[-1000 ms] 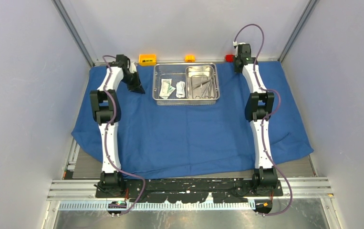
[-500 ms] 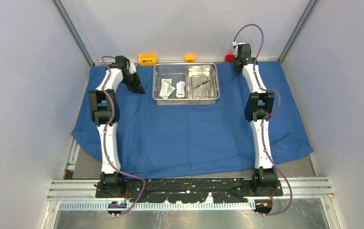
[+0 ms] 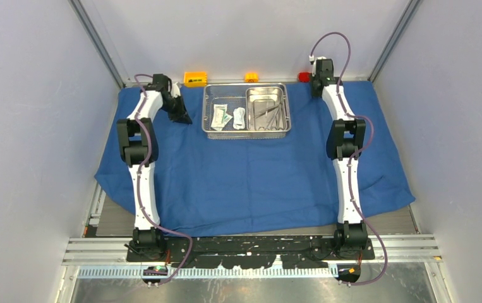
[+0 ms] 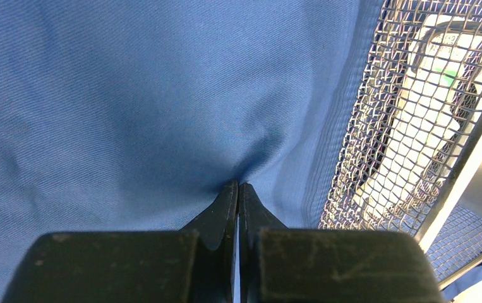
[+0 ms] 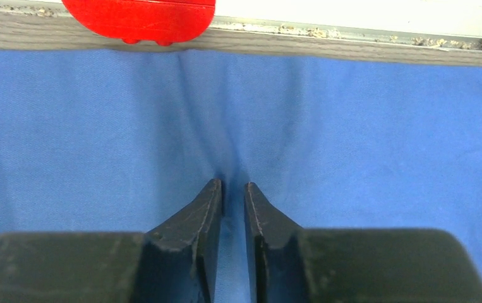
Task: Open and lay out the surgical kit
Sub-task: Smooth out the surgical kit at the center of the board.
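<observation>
The blue cloth (image 3: 244, 183) lies spread flat over the table. The steel mesh tray (image 3: 246, 134) stands on it at the far middle. It holds the smaller steel pan (image 3: 266, 95) with thin scissors and forceps (image 3: 268, 115), and white-green packets (image 3: 221, 115) to their left. My left gripper (image 3: 181, 117) is shut on a pinch of cloth (image 4: 99, 95) just left of the tray (image 4: 377, 126). My right gripper (image 5: 233, 183) is slightly open over a small fold of cloth (image 5: 383, 126) at the far edge, just short of the red block (image 5: 138, 19).
An orange block (image 3: 195, 78), a yellow block (image 3: 251, 77) and the red block (image 3: 303, 77) sit along the back wall behind the cloth. Grey walls close in both sides. The cloth's near corners lie short of the table's near edge by the arm bases.
The left arm's elbow has shifted slightly left and the right arm's elbow slightly right. Both grippers stay at the same spots on the cloth.
</observation>
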Robot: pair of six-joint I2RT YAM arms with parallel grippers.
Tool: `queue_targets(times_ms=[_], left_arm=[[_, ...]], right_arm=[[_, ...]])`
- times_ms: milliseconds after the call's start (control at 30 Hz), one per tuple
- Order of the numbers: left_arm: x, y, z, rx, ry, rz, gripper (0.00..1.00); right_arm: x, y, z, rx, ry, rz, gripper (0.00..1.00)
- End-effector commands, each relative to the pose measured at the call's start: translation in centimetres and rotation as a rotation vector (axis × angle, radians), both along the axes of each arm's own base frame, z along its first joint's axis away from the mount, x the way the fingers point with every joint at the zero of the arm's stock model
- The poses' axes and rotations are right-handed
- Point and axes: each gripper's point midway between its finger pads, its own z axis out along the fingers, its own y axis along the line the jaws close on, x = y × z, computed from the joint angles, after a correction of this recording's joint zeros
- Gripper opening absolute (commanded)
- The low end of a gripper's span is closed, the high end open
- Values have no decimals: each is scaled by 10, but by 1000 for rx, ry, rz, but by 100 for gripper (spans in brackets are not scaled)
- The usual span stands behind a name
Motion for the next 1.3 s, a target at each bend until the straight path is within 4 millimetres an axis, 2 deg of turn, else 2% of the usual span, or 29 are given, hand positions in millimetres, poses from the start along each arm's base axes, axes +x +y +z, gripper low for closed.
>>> queue_targets(times_ms=[0, 133, 200, 333, 433, 500, 533, 667, 800, 1000, 1100, 1267], left_arm=[[12, 55, -7, 170, -40, 76, 0], [14, 56, 1, 173, -55, 71, 0], [14, 55, 7, 168, -61, 65, 5], [11, 57, 22, 183, -79, 51, 24], [10, 64, 46, 220, -124, 30, 45], [7, 69, 62, 252, -156, 18, 56], [5, 72, 68, 270, -169, 12, 60], [-18, 82, 80, 333, -191, -31, 69], [-52, 85, 81, 383, -208, -123, 73], [-114, 111, 62, 457, -159, -176, 75], [-141, 129, 46, 456, -114, -165, 76], [-165, 154, 28, 457, -61, -144, 75]], right_arm=[[-6, -23, 45, -28, -42, -50, 28], [-12, -23, 71, -22, -64, -55, 45], [-17, -22, 83, -17, -72, -58, 54], [-30, -18, 112, 12, -91, -58, 62], [-47, -11, 141, 50, -110, -38, 66], [-61, -6, 154, 70, -108, -23, 77], [-68, -4, 158, 78, -105, -15, 79], [-110, -1, 157, 98, -44, 22, 80], [-161, -7, 137, 79, 64, 56, 80], [-233, -29, 104, 88, 179, 79, 80], [-255, -47, 85, 109, 225, 51, 77], [-276, -71, 48, 122, 300, 15, 73]])
